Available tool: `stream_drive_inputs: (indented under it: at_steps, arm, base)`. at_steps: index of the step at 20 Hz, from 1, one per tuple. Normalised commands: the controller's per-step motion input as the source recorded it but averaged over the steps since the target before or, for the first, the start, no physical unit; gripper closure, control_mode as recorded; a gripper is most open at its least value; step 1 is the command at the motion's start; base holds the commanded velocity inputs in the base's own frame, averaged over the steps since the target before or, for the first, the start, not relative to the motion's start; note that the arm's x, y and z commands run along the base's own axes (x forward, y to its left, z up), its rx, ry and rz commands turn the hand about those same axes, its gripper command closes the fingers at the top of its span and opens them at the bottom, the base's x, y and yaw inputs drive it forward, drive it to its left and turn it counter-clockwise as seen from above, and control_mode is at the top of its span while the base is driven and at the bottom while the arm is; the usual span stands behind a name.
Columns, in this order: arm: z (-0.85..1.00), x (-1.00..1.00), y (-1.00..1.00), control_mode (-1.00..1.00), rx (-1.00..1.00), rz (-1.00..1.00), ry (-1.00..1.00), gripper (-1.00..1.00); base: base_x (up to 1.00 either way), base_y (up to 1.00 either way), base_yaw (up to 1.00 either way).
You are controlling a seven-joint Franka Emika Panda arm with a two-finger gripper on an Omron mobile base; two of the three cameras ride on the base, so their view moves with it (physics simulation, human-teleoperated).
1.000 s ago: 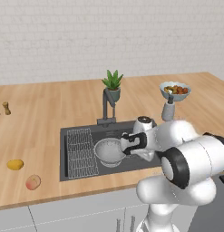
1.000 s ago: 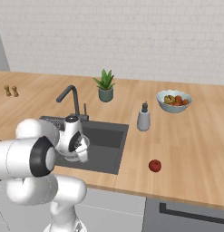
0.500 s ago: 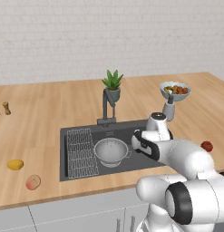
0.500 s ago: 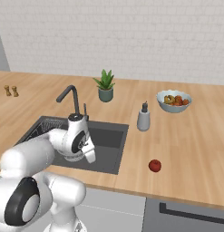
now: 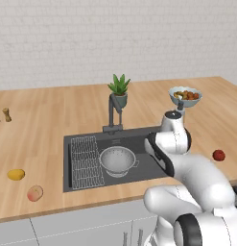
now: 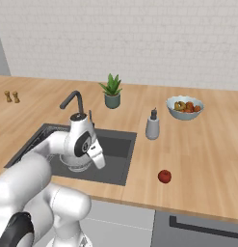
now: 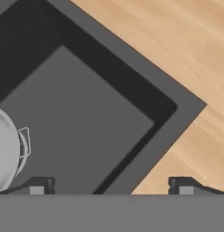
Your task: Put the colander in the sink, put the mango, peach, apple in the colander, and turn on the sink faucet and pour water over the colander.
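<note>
The colander [image 5: 117, 161] sits empty in the sink [image 5: 148, 166], beside the wire rack, so the fruit comes next. The fingers [image 7: 41, 186] stand wide apart with nothing between them, hovering over the basin's corner nearest the apple side.

The apple [image 6: 164, 176] lies alone on the worktop, at about 3 o'clock from the sink in the right base view, and looks the nearest pick. The mango [image 5: 16, 174] and the peach [image 5: 35, 193] lie well apart from it, at about 8 o'clock from the sink in the left base view.

To do it well: lift clear of the sink wall first, centre the fingers over the fruit's widest part, descend straight, and close gently, since a round fruit probably rolls.
</note>
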Motion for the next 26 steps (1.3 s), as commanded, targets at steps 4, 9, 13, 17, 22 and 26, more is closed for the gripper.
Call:
stream_drive_inputs:
  at_steps: [4, 9, 13, 17, 22, 26]
  arm:
    - [0.14, -0.12, -0.59, -1.0, 0.0, 0.0, 0.0, -1.0]
    - [0.0, -0.02, -0.46, -1.0, 0.0, 0.01, 0.0, -1.0]
    - [0.0, 0.0, -0.5, -1.0, 0.0, 0.0, 0.0, -1.0]
    - [0.0, 0.08, -0.57, -1.0, -0.01, 0.0, 0.0, -1.0]
    - [0.0, 0.0, -0.65, -1.0, -0.04, 0.0, 0.01, -1.0]
    - [0.0, 0.0, -0.75, -1.0, 0.0, 0.0, 0.03, -1.0]
  base:
    - [0.0, 0.0, 0.0]
    - [0.0, 0.0, 0.0]
    - [0.0, 0.0, 0.0]
    - [0.0, 0.0, 0.0]
    - [0.0, 0.0, 0.0]
    - [0.0, 0.0, 0.0]
